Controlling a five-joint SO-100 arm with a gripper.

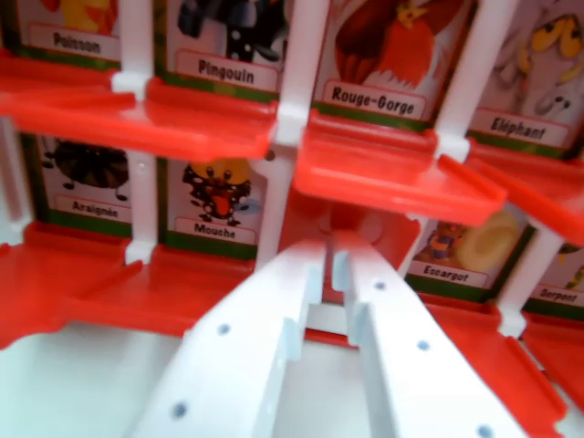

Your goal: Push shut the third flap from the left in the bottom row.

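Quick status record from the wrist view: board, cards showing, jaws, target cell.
board: red flap game board with white dividers
upper row cards: Poisson, Pingouin, Rouge-Gorge, Eléphant
lower row cards: Araignée, Mouche, Escargot, Serpent
gripper: white, jaws nearly closed, holding nothing
target cell: between Mouche and Escargot, no card visible, jaws at it
contact: cannot tell

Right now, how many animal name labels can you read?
8. Top row: Poisson, Pingouin, Rouge-Gorge, Eléphant. Bottom row: Araignée, Mouche, Escargot, Serpent. More may be hidden behind the end effector.
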